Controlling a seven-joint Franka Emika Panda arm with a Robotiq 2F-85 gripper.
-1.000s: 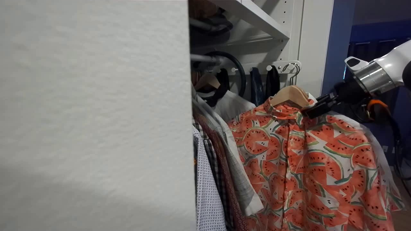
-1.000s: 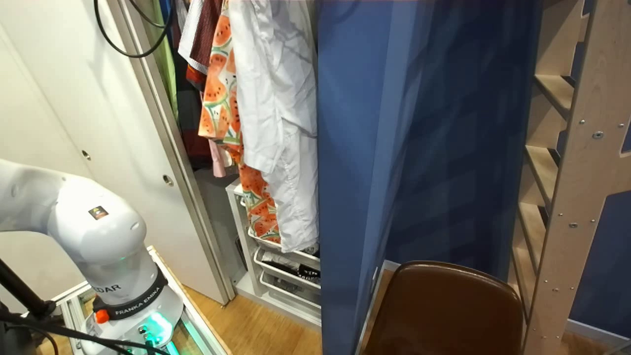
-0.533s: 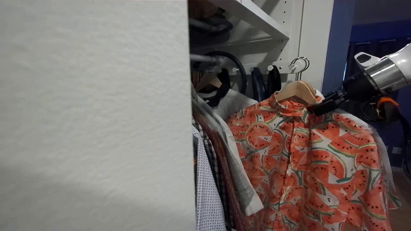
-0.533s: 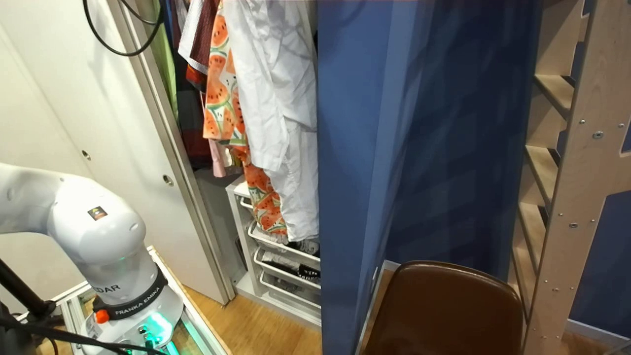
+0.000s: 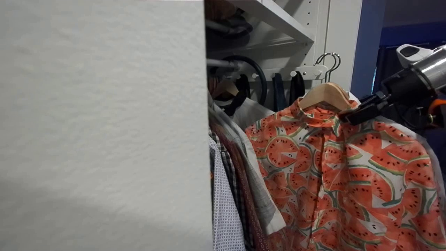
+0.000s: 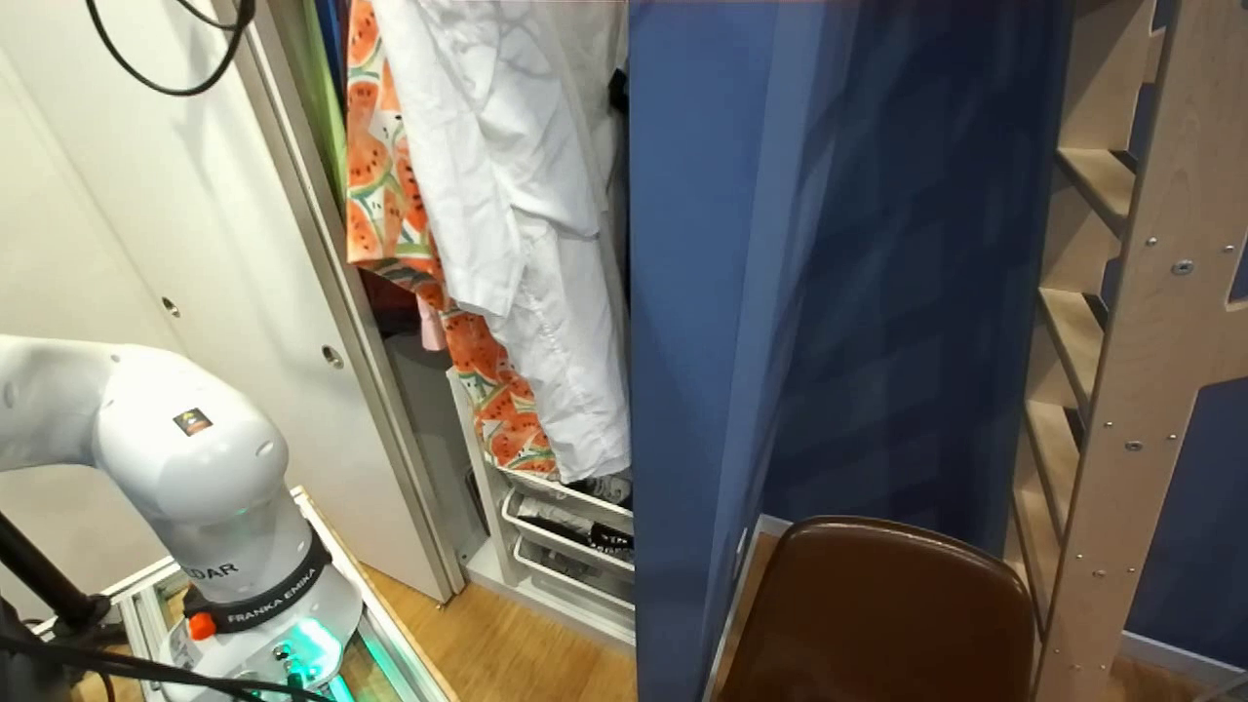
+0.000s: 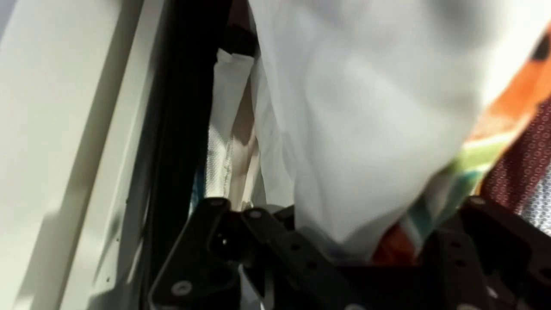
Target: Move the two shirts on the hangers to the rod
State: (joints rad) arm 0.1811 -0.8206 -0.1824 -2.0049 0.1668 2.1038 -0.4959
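Observation:
The watermelon-print shirt [image 5: 334,167] and the white shirt [image 6: 526,195] hang together on two wooden hangers [image 5: 324,96]. In an exterior view my gripper [image 5: 350,116] is shut on both at the collar, just right of the hanger necks. The two metal hooks [image 5: 329,59] show above the white peg [image 5: 317,72] and look apart from it. In the wrist view the white shirt [image 7: 366,129] fills the space between my fingers, with a watermelon-print edge [image 7: 499,129] at the right. The fingertips are hidden by cloth. The grey rod [image 5: 221,62] is partly hidden by the near wall.
Several shirts [image 5: 240,181] hang under the rod, left of the held shirts. A peg rail [image 5: 268,74] holds dark belts [image 5: 278,92]. A white shelf [image 5: 282,21] is above. Wire drawers [image 6: 565,531] stand below; a sliding door [image 6: 195,244] and blue wall [image 6: 702,292] flank the closet.
My gripper has moved right and up in an exterior view with both shirts and hangers. The hooks have risen off the peg. In an exterior view the shirts have shifted left, out of the closet.

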